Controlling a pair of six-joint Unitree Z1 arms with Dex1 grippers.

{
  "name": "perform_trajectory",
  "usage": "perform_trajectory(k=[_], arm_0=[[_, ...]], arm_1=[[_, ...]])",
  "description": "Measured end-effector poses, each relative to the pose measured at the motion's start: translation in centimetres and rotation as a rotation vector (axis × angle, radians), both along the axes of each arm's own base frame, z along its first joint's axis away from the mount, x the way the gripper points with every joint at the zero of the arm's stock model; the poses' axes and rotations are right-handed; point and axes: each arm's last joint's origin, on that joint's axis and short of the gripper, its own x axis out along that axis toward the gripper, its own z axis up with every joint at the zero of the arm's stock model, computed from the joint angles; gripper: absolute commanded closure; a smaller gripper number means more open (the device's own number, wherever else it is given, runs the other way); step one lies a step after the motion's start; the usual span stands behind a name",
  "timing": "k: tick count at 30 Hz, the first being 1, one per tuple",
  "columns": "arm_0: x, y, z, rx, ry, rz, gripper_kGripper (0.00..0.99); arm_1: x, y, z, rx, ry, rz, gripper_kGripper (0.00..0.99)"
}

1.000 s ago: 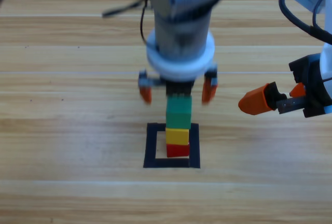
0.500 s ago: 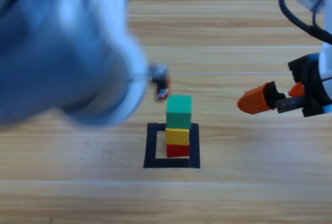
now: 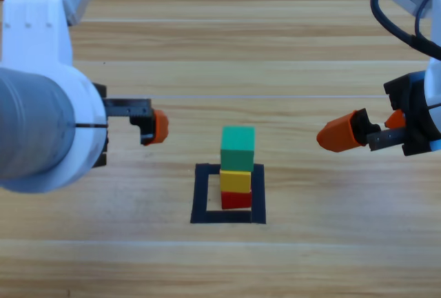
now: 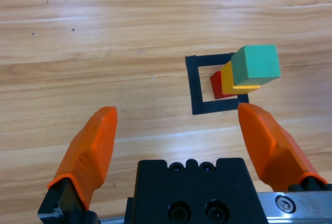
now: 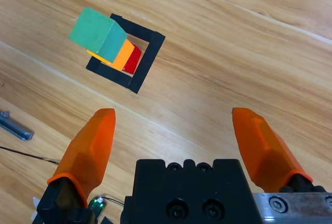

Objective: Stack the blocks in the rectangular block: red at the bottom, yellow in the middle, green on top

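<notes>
I see the three blocks stacked inside the rectangular block (image 3: 229, 203) of black tape: red (image 3: 236, 200) at the bottom on the tabletop (image 3: 220, 50), yellow (image 3: 236, 181) resting on it, green (image 3: 238, 148) on top. The stack stands toward one side of the taped outline, inside its border.

My left tool (image 3: 157, 126) hangs off to the side of the stack, well apart from it, with nothing between its jaws. In the left wrist view, the left tool (image 4: 179, 136) has its orange jaws spread wide, and the stack sits ahead of it, toward its right-hand jaw, with bare wood between the tool and the tape.

My right tool (image 3: 358, 132) waits on the other side of the stack, also well apart from it. In the right wrist view, the right tool (image 5: 176, 143) is likewise spread wide and holds nothing, and the stack lies ahead of it, off toward its left-hand jaw.
</notes>
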Motion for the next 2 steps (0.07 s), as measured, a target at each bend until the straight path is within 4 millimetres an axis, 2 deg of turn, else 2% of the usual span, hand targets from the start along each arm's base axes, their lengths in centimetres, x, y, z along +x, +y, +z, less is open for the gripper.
perform_trajectory(k=[2], arm_0=[[0.03,-0.11,0.04,-0.009,-0.003,-0.002,0.0]], arm_1=[[0.0,0.0,0.0,0.0,0.0,0.0,0.0]])
